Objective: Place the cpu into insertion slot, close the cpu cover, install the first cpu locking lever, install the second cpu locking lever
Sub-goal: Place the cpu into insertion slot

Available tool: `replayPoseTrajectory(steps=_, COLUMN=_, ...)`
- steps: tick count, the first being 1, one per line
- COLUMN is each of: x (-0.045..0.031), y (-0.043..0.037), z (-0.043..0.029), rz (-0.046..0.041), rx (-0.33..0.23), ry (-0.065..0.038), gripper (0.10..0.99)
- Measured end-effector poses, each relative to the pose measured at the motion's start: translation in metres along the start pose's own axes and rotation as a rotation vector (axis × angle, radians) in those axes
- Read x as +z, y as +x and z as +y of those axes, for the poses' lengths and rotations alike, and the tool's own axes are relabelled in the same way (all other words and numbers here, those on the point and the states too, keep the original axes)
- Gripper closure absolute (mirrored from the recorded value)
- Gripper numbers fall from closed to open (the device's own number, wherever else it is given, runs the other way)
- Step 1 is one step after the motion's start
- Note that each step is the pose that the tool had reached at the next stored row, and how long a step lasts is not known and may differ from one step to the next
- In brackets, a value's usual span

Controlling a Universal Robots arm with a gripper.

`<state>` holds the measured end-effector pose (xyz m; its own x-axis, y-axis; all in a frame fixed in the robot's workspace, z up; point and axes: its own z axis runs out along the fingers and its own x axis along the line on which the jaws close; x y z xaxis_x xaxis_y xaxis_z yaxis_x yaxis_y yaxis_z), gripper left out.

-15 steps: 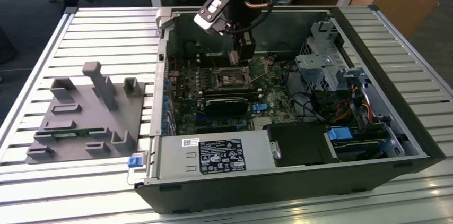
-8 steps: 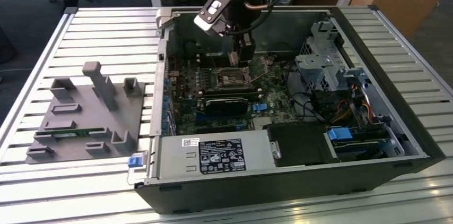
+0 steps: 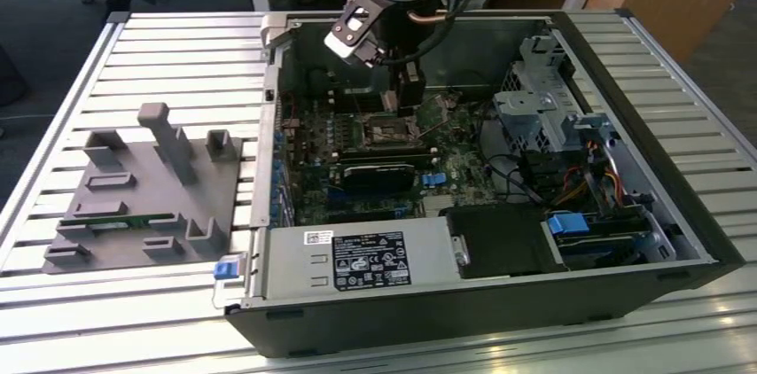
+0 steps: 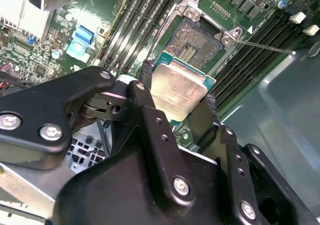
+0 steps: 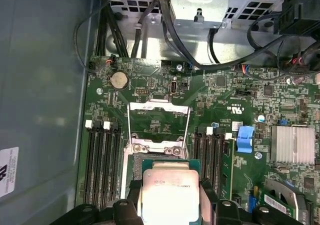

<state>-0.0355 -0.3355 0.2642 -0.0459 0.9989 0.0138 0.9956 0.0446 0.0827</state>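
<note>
**Operator:** What is my gripper doing right now?

**Spotter:** Your gripper is clenched on the cpu. In the second wrist view its two black fingers pinch opposite edges of the chip, whose dull silver top faces the camera.

**Operator:** Is the chip in?

**Spotter:** No, it isn't seated. The insertion slot lies bare with its field of contacts uncovered, and you're holding the cpu just beside it. In the first wrist view the chip overlaps the slot's nearer edge. Whether chip and slot touch, I cannot tell.

**Operator:** And the cover?

**Spotter:** The cpu cover is swung open, standing up on the side of the slot toward the coin cell battery. A thin locking lever juts free from one corner of the slot, out across the memory slots.

**Operator:** Give me the wider layout.

**Spotter:** In the exterior view, take the slot as the centre of the dial.
- **Twelve o'clock:** your gripper, just above the slot, inside the open computer case.
- **Six o'clock:** the power supply.
- **About two o'clock:** the drive cage.
- **About nine o'clock:** the grey fixture block, well apart, outside the case on the slatted table.
</note>
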Motion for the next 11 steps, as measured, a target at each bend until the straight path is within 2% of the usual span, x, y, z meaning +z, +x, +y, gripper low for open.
replayPoseTrajectory(steps=4, x=0.0068, y=0.0012, z=-0.0019, rz=-0.0036, rx=0.03, ry=0.0, gripper=0.545)
replayPoseTrajectory(steps=11, x=0.0188, y=0.0017, z=-0.0042, rz=-0.0038, rx=0.031, ry=0.0, gripper=0.545)
